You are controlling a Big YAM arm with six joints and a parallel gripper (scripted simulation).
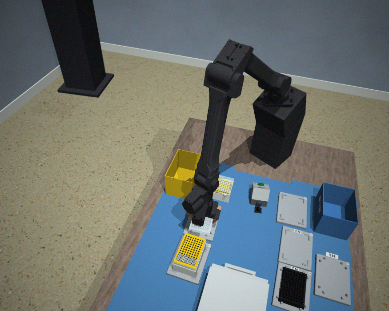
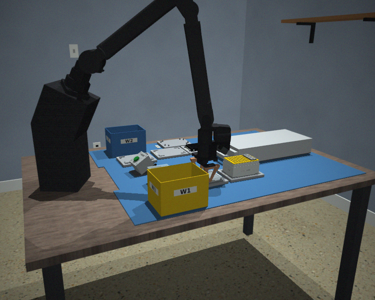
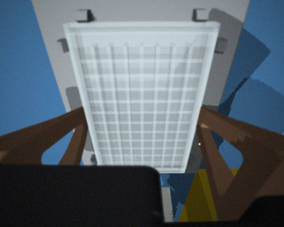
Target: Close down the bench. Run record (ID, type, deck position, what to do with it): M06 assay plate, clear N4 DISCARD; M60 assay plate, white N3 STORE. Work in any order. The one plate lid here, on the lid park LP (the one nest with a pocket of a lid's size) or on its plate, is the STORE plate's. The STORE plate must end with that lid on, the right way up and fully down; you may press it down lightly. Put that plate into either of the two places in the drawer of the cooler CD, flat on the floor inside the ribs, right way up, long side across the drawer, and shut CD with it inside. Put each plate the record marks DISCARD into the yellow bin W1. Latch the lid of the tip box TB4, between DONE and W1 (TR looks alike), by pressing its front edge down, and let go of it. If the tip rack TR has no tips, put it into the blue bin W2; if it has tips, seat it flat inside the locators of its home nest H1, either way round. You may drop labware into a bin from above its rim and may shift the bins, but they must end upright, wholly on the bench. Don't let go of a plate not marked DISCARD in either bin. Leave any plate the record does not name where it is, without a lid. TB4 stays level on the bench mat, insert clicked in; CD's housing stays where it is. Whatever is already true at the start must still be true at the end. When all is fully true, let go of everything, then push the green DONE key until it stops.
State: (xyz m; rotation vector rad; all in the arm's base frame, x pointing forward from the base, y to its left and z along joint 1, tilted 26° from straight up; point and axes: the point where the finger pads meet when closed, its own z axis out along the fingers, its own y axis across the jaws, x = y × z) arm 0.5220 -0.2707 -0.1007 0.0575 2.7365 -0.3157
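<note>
The clear assay plate [image 3: 141, 97] lies on a grey nest [image 3: 218, 74] on the blue mat, between the yellow bin W1 [image 1: 182, 173] and the tip rack TR [image 1: 189, 251]. My gripper [image 3: 142, 112] reaches straight down over it. The two brown fingers press on its long sides, so the gripper is shut on the plate. In the top view the plate [image 1: 201, 226] is partly hidden under the wrist [image 1: 202, 214]. In the exterior view the gripper [image 2: 210, 171] stands just behind W1 [image 2: 178, 188]. I cannot tell whether the plate is off the nest.
TR holds tips in a few rows at one end. The tip box TB4 [image 1: 224, 188] stands behind the arm, with the DONE key [image 1: 260, 193] to its right. The blue bin W2 [image 1: 337, 210], empty nests [image 1: 295, 247], a black plate [image 1: 292, 288] and cooler CD [image 1: 233, 289] lie around.
</note>
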